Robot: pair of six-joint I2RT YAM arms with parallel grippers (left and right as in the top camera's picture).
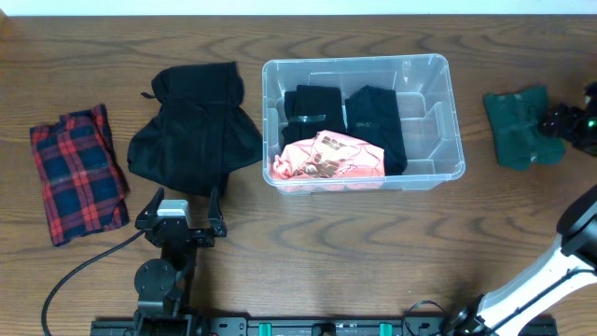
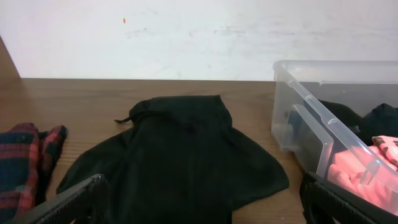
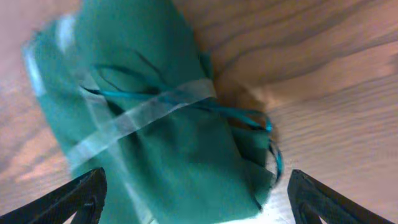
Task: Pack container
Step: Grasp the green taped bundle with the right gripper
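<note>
The container (image 1: 431, 121) is set at the middle of the table (image 1: 373, 243). Two folded black garments (image 1: 373, 117) and a pink garment (image 1: 326, 157) are packed inside; the pink one's dark print cannot be read. Bare wood is left in front of the container. To its left, a black garment (image 1: 191, 126) and a plaid shirt (image 1: 76, 173) are laid. To its right is a green bundle (image 1: 518, 126) banded with clear tape. The left gripper (image 1: 183, 207) is held wide open and empty. The right gripper (image 3: 202, 196) is spread wide astride the bundle, not closed on it.

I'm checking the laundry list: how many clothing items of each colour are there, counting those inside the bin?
Black garments: 3
Pink garment: 1
Red plaid garment: 1
Green garment: 1
Total: 6
</note>
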